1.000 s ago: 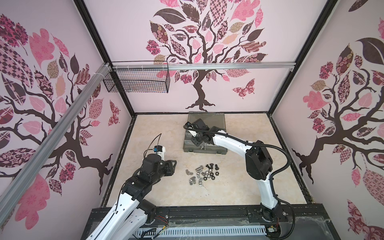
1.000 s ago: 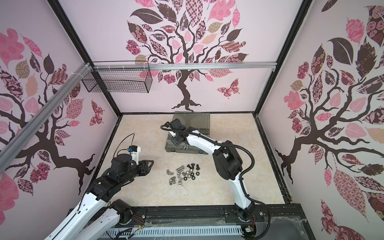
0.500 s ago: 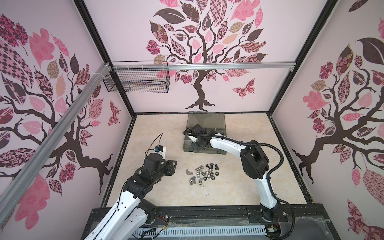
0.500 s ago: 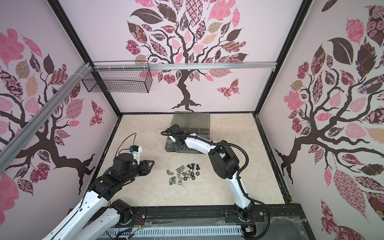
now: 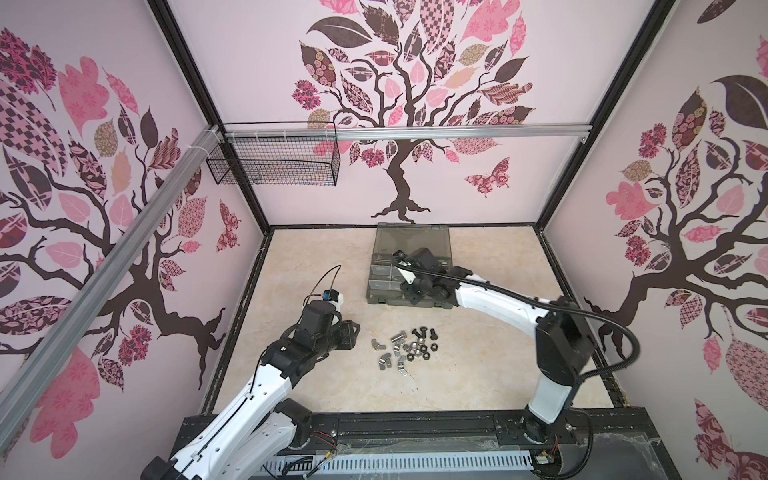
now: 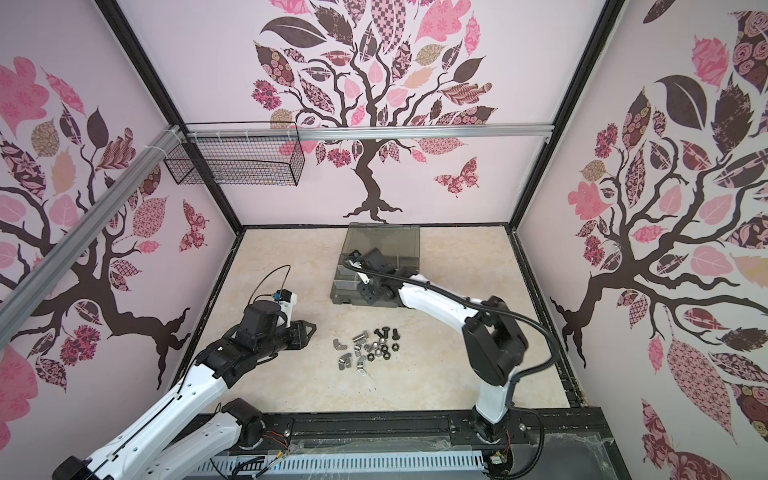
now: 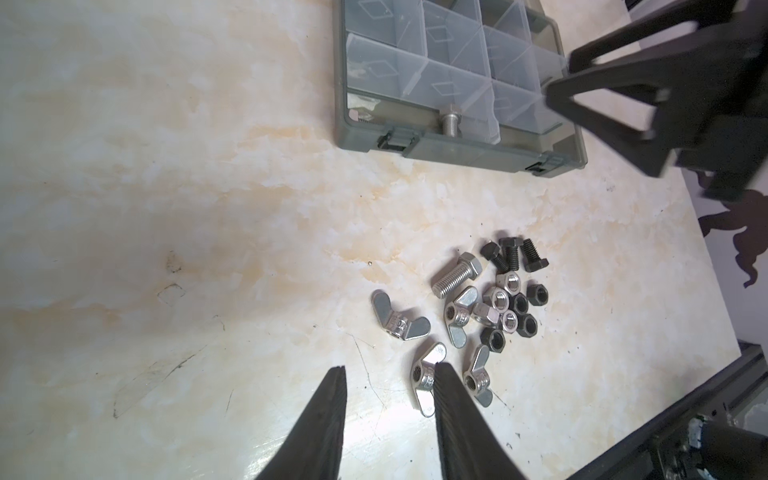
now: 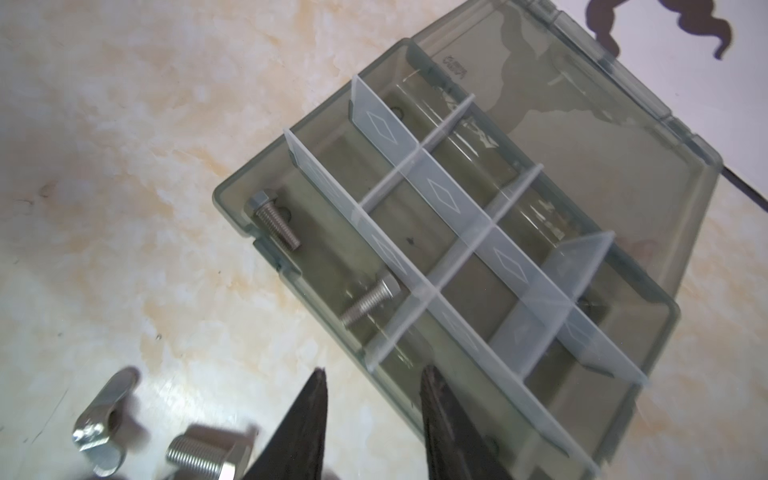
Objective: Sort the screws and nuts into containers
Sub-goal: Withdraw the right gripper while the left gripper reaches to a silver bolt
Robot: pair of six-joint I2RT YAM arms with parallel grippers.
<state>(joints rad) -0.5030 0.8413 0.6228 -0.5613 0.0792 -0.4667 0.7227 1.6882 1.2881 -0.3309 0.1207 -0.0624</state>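
The loose screws and nuts form one pile [image 5: 405,345] [image 6: 368,349] on the table in both top views. In the left wrist view it holds a silver screw [image 7: 455,276], black screws [image 7: 513,255], wing nuts [image 7: 399,322] and hex nuts [image 7: 509,303]. My left gripper [image 7: 390,370] [image 5: 351,332] is open and empty just left of the pile, one finger beside a wing nut [image 7: 426,380]. The organizer case [image 5: 411,266] [image 8: 698,166] lies open, its containers split by pale dividers. Two silver screws [image 8: 272,222] [image 8: 370,303] lie in its front corner compartment. My right gripper [image 8: 374,372] [image 5: 415,291] hangs open and empty over the case's front wall.
A black wire mesh basket [image 5: 274,162] hangs high on the back left wall. The smoky lid [image 5: 411,239] leans back behind the compartments. A wing nut [image 8: 104,432] and a silver screw [image 8: 203,455] lie on the table close to my right fingers.
My right gripper has opened and drawn back toward the near right, from the case's left part to its front edge. The left arm has barely moved.
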